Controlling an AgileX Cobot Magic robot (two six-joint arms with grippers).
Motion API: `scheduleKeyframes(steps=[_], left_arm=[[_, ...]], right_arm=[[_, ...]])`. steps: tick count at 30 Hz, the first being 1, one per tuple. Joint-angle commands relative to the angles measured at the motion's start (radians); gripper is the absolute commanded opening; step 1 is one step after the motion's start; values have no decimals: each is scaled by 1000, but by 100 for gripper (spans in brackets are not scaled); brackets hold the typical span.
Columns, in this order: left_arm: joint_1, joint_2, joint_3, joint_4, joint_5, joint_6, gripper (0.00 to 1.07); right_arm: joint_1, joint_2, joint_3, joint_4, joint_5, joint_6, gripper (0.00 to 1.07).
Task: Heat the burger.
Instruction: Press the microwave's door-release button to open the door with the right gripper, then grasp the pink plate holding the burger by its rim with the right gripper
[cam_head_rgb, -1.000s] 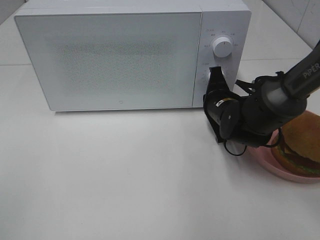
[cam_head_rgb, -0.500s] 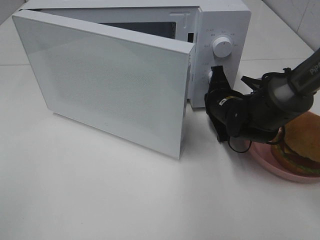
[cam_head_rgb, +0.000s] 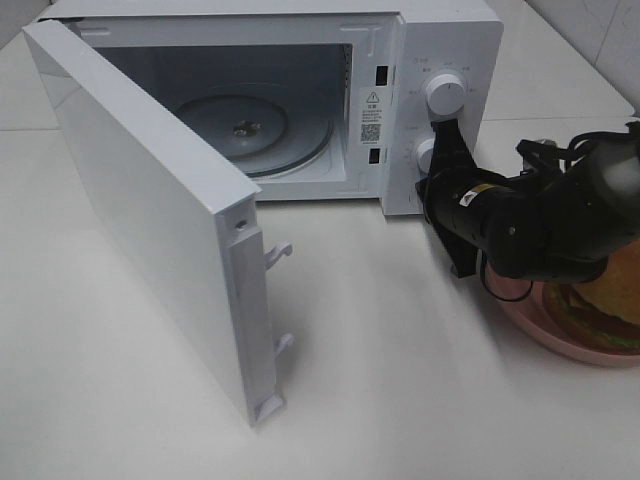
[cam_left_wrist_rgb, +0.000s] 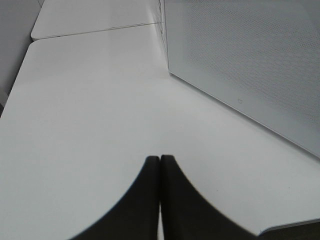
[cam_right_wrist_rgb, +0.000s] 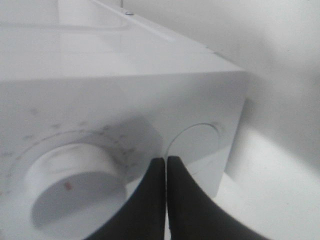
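The burger (cam_head_rgb: 608, 308) lies on a round pink plate (cam_head_rgb: 535, 322) at the far right of the exterior view, largely hidden behind my right arm. The white microwave (cam_head_rgb: 440, 40) stands at the back with its door (cam_head_rgb: 140, 200) swung wide open toward the front left. Its glass turntable (cam_head_rgb: 245, 128) is bare. My right gripper (cam_head_rgb: 446, 135) is shut and empty, its tips at the control panel beside the lower knob (cam_head_rgb: 426, 155). In the right wrist view the shut fingertips (cam_right_wrist_rgb: 166, 167) sit just off a round button (cam_right_wrist_rgb: 197, 145). My left gripper (cam_left_wrist_rgb: 160, 165) is shut and empty over the table.
The upper knob (cam_head_rgb: 443, 92) sits above my right gripper; a large knob (cam_right_wrist_rgb: 75, 185) fills the right wrist view. The open door's latch hooks (cam_head_rgb: 278, 252) stick out over the table. The door panel (cam_left_wrist_rgb: 250, 65) stands close by in the left wrist view.
The microwave door went from closed to half open to wide open toward the front left. My right gripper shifted slightly right, staying at the control panel.
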Motion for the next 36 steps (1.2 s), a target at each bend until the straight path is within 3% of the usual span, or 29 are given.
scheduleKeyframes(steps=[1,11,13,16,19,31,36], left_arm=[[-1,-24,3,1,-14,0,0],[-1,-24,3,1,-14,0,0],[-1,-24,3,1,-14,0,0],[-1,-24,3,1,-14,0,0],[-1,-24,3,1,-14,0,0],[-1,-24,3,1,-14,0,0],[-1,-24,3,1,-14,0,0]], right_arm=[[-7,-39,28,-64,-6,19,1],[-7,-81,125,-290,-55,53,3],[-7,-81,137,-463,-139,7,4],[-7,-81,137,-548,-218,-70,5],[-7,-81,137,-571,-244,-103,5],[-7,-81,136,-764,-332,-695,9],[-7,-81,136,-826,-332,-790,10]])
